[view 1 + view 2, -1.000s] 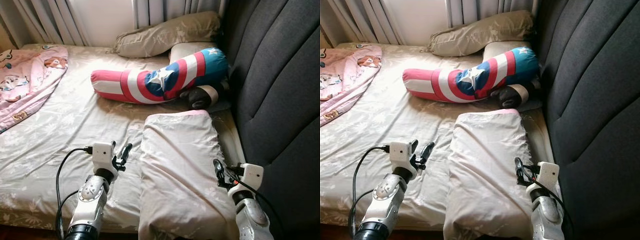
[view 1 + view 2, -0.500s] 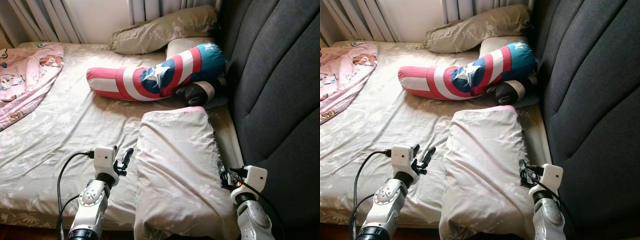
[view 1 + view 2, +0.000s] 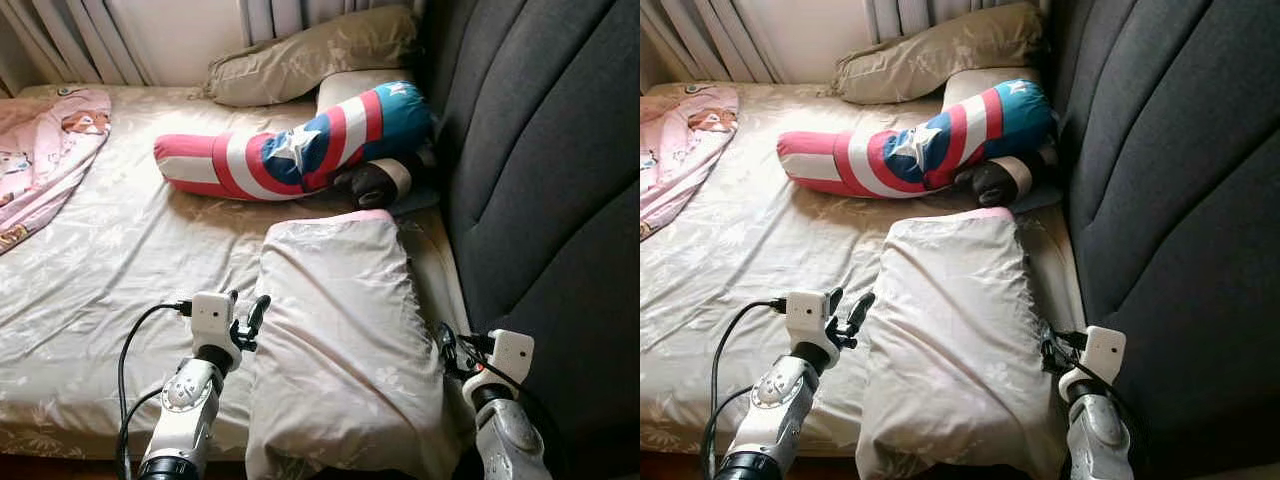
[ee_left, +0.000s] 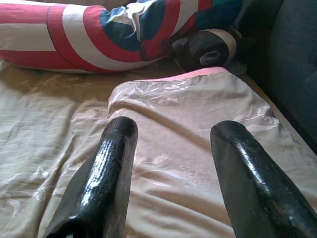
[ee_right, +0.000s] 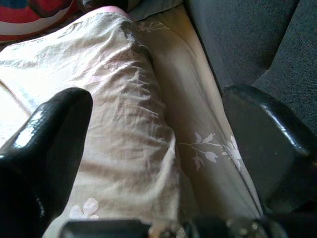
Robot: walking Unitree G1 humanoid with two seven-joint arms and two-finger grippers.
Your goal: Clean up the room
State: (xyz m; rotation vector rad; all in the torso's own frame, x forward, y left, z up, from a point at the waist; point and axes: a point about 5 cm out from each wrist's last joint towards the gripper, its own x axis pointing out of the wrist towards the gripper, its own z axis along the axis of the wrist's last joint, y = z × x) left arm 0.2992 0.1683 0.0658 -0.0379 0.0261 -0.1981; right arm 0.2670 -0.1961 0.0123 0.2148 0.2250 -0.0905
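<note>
Both arms: silver metal forearm shells, rounded, with small dark screw heads and a round joint cap on the left one. Black collar at each wrist, then a boxy white wrist module on top. Left hand (image 3: 247,318): two long glossy black fingers (image 4: 106,173), rounded tips, slightly scuffed. Right hand (image 3: 446,350): same black fingers (image 5: 47,134), thick and blunt in the wrist view. A black cable plugs into the left white module and loops down beside the forearm; thinner black wires run by the right wrist.
</note>
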